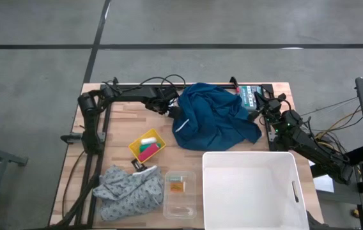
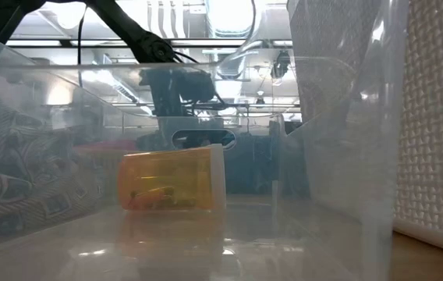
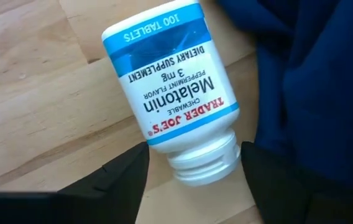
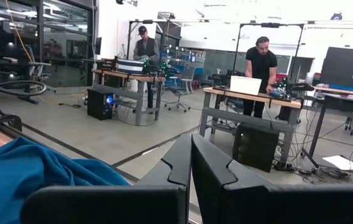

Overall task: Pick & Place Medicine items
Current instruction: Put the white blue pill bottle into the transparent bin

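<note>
A white medicine bottle (image 3: 170, 93) with a blue label lies on its side on the wood, beside the blue cloth (image 1: 213, 118). My left gripper (image 3: 194, 148) is open just above it, near the table's far edge (image 1: 172, 110). Its fingers stand on either side of the bottle's white cap (image 3: 204, 163), and I see no plain touch. An orange-amber bottle (image 2: 171, 181) with a white cap lies on its side in a clear container (image 1: 179, 191). My right gripper (image 4: 191, 140) is shut and empty, by the table's far right edge (image 1: 261, 102).
A printed carton (image 1: 248, 96) lies at the far edge next to my right gripper. A yellow tray (image 1: 146, 147) sits mid-table, a grey patterned cloth (image 1: 130, 188) at the near left, and a large white bin (image 1: 252, 188) at the near right. People stand at desks beyond the table.
</note>
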Tool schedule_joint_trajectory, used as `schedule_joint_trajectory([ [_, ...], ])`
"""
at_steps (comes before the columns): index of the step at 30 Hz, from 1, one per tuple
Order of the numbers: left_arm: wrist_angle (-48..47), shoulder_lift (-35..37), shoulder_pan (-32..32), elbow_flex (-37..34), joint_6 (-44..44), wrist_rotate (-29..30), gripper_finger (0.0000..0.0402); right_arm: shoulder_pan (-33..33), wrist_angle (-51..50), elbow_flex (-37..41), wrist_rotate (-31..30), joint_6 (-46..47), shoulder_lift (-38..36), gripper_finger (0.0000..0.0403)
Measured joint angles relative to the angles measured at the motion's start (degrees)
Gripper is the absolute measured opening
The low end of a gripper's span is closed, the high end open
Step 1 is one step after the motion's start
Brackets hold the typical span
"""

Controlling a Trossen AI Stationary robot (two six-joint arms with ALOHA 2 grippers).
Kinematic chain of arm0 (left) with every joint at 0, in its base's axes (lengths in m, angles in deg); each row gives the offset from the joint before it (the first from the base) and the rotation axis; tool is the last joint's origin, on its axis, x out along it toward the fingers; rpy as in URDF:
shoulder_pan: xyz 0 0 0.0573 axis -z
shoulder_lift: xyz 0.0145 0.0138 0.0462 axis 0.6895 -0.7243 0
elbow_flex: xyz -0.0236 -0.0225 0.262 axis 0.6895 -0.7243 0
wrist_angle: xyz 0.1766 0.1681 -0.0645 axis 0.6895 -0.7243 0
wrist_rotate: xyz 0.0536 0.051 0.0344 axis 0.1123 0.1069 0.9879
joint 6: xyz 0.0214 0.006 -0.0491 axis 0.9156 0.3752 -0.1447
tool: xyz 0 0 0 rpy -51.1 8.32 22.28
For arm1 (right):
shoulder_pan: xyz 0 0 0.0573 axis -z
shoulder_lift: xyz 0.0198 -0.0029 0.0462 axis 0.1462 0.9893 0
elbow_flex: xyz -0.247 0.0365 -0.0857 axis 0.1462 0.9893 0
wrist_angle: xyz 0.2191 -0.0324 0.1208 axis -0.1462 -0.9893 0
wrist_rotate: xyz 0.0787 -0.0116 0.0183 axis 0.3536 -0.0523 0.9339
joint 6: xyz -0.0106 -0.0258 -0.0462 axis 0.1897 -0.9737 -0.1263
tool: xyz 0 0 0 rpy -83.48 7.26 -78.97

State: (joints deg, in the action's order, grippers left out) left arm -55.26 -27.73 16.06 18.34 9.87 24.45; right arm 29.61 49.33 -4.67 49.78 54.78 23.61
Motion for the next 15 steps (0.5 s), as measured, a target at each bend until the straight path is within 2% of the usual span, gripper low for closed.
schedule_joint_trajectory([
  [15,0.32,0.07,-0.04,0.00,0.22,0.02,0.0181,0.01,0.00,0.00,0.00,0.00,0.00,0.0008],
])
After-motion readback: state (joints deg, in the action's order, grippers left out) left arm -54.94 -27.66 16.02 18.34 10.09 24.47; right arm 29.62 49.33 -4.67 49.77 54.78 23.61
